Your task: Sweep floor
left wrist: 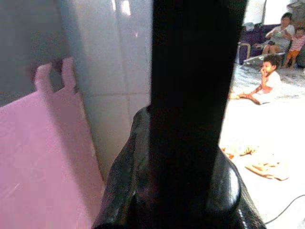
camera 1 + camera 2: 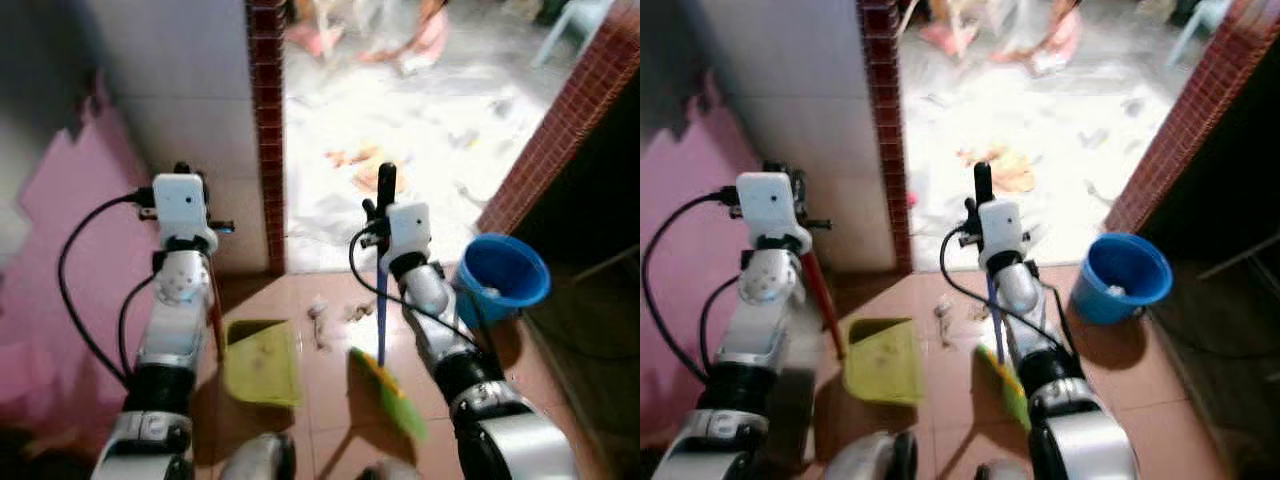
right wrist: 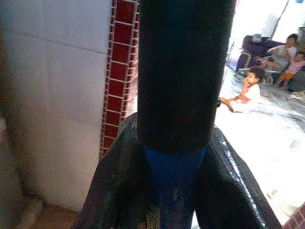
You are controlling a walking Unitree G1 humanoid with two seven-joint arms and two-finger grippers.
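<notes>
While no writing is readable, right pincer (image 2: pixel 383 205) grips the broom (image 2: pixel 385 385); left pincer (image 2: pixel 185 180) grips the dustpan (image 2: pixel 262 362).

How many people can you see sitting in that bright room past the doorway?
2. One person sits on the floor, hand near the face. One more, with a small child standing beside, sits further back by the dark sofa. Others may be hidden behind the broom handle.
</notes>
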